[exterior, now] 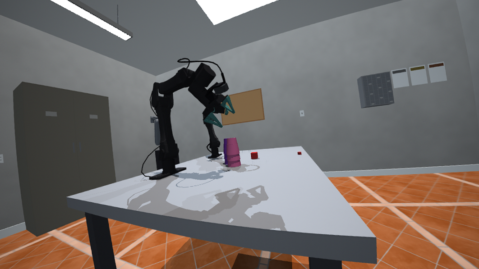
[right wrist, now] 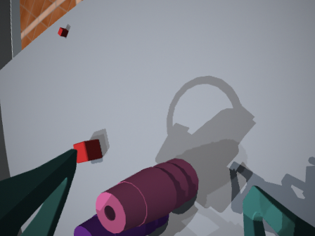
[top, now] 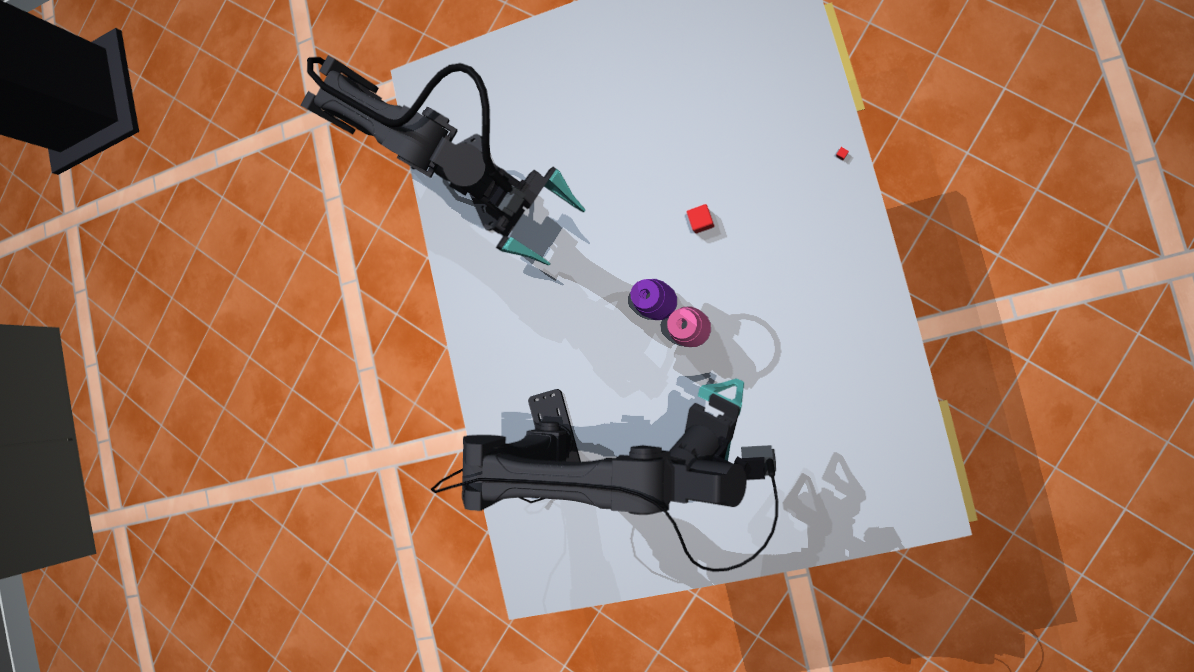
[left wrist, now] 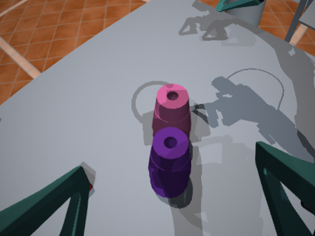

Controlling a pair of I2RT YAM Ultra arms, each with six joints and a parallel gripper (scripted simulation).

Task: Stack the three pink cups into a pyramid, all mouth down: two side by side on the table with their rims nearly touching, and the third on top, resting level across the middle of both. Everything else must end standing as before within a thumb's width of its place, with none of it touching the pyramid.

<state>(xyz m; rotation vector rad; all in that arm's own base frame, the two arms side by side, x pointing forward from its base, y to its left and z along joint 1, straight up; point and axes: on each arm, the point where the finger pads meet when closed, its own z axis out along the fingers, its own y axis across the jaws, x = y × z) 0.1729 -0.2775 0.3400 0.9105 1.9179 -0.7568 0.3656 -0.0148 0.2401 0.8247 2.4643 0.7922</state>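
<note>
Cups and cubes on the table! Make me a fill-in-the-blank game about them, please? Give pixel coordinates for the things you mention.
1. The stack beside the pink cups [top: 695, 333] [exterior: 233, 149] [left wrist: 172, 117] [right wrist: 158, 189] is coloured ____.
2. Both the bigger cube [top: 700, 218] [exterior: 254, 155] [left wrist: 91, 187] [right wrist: 88, 151] and the smaller cube [top: 842, 153] [exterior: 299, 153] [right wrist: 62, 31] are coloured ____.
3. Each stack's top has a small round ____ in its middle.

Missing words: purple; red; hole.
</note>
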